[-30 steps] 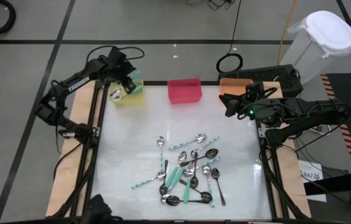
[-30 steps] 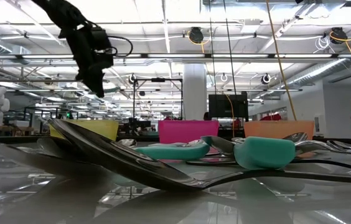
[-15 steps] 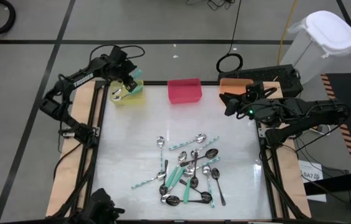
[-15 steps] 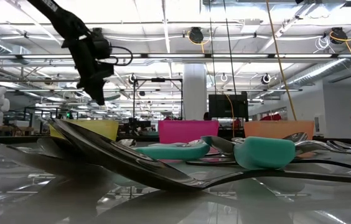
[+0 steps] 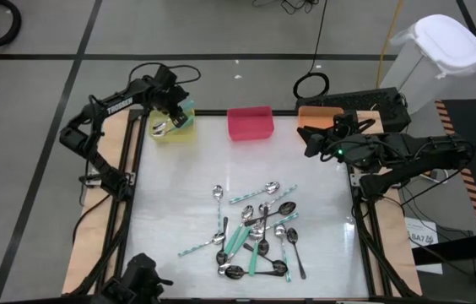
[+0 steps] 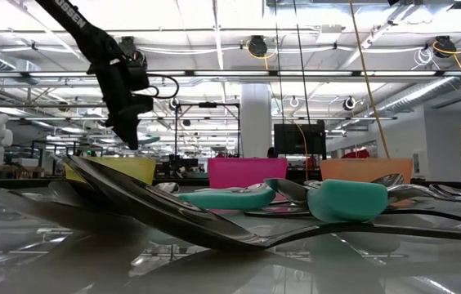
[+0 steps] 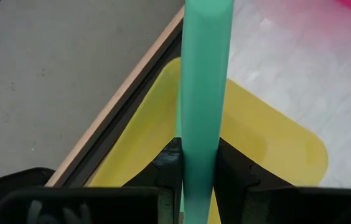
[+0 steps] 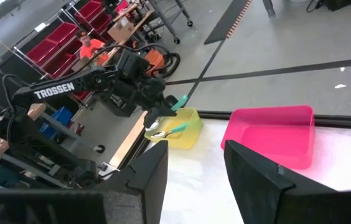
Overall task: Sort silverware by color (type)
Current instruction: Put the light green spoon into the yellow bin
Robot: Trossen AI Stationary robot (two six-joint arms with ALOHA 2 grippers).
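up at the far left corner of the white glossy table, the left gripper hangs over the yellow plastic bin, its two dark fingers pinched on the teal-green handle of a spoon; from the left wrist view the handle runs straight out between the fingers with the yellow bin's floor beneath it. seen from the right wrist view, the spoon's shiny bowl dips into the bin while the handle slants up toward the gripper, and at least one more spoon seems to lie inside, though how many i cannot tell. from table height, the left arm reaches down from the upper left with the gripper just above the yellow bin's rim. a pink rectangular plastic bin stands at the middle of the far edge, and an orange plastic bin sits near the far right corner, partly covered by the right arm. the right gripper waits beside that orange bin at the table's right edge, its fingers standing apart with nothing between them. the remaining pile of small spoons, teal-handled, all silver and dark grey ones mixed and overlapping, lies on the near half of the table, well apart from both grippers.
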